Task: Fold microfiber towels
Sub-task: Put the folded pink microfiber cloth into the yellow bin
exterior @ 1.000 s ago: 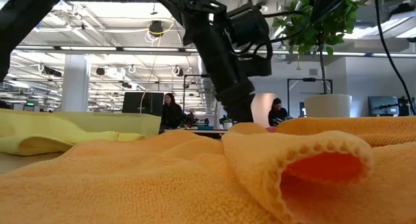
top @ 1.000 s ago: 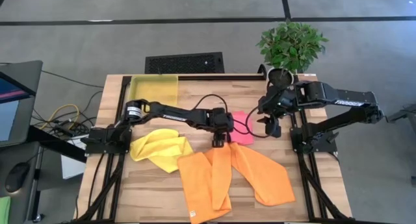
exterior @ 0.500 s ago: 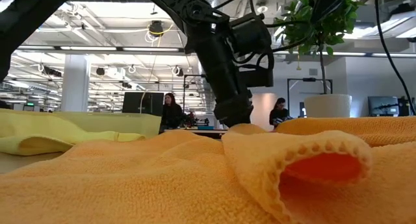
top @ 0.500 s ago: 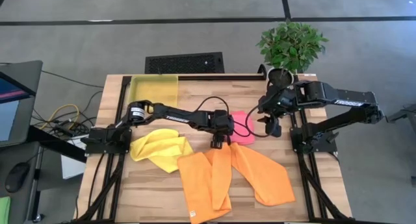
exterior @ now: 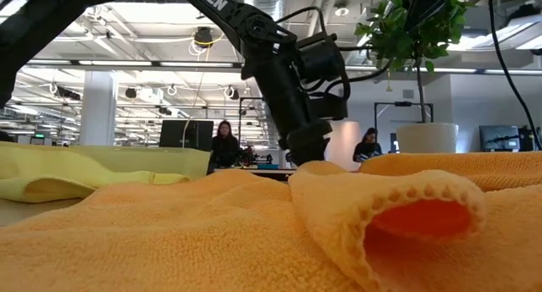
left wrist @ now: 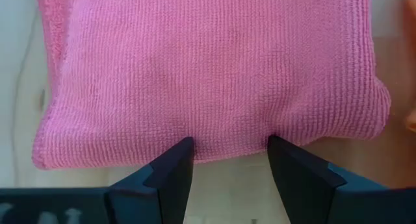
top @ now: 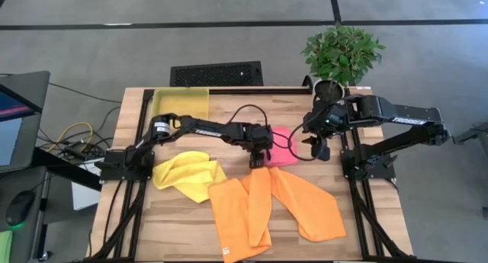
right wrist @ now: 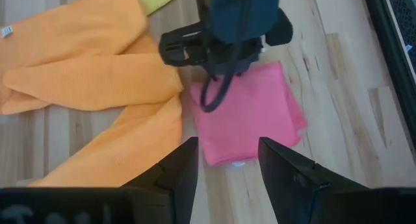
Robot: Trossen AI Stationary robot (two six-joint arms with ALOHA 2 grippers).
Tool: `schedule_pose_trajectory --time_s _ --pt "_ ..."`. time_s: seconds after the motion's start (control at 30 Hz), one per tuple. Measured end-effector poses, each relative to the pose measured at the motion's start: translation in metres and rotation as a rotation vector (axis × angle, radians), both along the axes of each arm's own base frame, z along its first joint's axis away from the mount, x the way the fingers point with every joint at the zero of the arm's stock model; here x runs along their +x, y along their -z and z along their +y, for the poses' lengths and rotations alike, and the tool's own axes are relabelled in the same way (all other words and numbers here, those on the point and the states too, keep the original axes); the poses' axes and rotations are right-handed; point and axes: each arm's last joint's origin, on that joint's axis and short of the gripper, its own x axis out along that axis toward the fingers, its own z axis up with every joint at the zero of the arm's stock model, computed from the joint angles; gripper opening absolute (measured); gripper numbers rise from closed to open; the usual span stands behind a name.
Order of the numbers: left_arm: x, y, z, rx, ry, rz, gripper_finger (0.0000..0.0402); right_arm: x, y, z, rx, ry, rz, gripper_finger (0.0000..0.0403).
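The left gripper (top: 257, 161) is being held open at the left edge of the pink towel (top: 284, 149), mid-table, nothing gripped. The right gripper (top: 316, 149) is being kept open above the table, just beside the pink towel's right side, empty.

Risks, judged:
- Only the top layer of the pink towel may be pinched if the fingers (left wrist: 174, 172) are closed at the hem, so the fold would be pulled apart.
- The orange towels (top: 271, 206), lying just beside, may be dragged along.

The yellow towel (top: 189, 174) is lying left of these.

View differences: the hem between the open fingers is being shown only in the left wrist view. Most of the pink towel is being shown by the right wrist view. In the low view it is being hidden behind orange cloth.
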Motion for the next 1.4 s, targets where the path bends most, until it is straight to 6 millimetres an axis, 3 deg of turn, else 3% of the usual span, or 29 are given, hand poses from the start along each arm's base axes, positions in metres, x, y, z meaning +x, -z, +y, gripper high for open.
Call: schedule_pose_trajectory --time_s 0.27,0.63,1.0,1.4 --pt "-0.009 0.002 0.008 -0.028 -0.091 0.082 0.0169 0.000 0.000 0.000 0.000 0.000 0.000 0.0182" --pt "-0.012 0.003 0.010 -0.022 -0.114 0.115 0.0009 0.000 0.000 0.000 0.001 0.001 -0.001 0.0182" --pt "-0.036 -0.009 0.015 -0.034 -0.102 0.293 0.0002 0.001 0.000 0.000 0.001 0.001 -0.007 0.0182" --pt "-0.083 -0.047 0.043 0.133 -0.076 0.587 0.0000 0.001 -0.001 0.000 0.000 0.001 -0.013 0.0182"
